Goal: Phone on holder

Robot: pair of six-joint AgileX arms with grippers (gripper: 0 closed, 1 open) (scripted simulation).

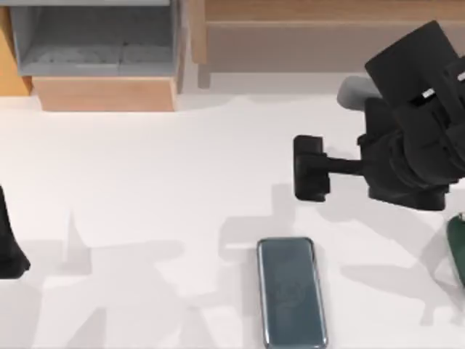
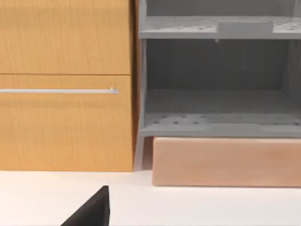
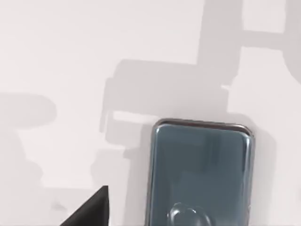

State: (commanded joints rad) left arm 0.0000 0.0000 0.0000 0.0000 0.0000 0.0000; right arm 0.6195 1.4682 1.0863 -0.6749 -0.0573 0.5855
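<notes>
Saw the black right hand point(image 1: 311, 169) nearest the lens, raised over the plain white worktop point(image 1: 145, 182) on the right half, with the bulk of its dark arm reaching in from the right edge. Could not tell how far open that hand was; saw nothing in its hold. Found the flat rectangular phone point(image 1: 290, 291), glossy grey-blue face up with a thin silvery rim and rounded corners, lying on the worktop just nearer the bottom edge than the hand, apart from it and untouched. Saw the same phone point(image 3: 200, 174) from the right wrist camera, its short end facing bare white surface crossed by grey shadows. Noted a dark green object point(image 1: 458, 247) cut off at the right edge, well apart from the phone. Found the left arm point(image 1: 9, 240) parked at the left edge; could not tell its hand's opening either. Farther back, saw a grey open shelf unit point(image 2: 216, 108) over a pale wooden plinth point(image 2: 225, 162), beside an orange wooden drawer front point(image 2: 61, 47) with a slim silver handle point(image 2: 61, 91).
</notes>
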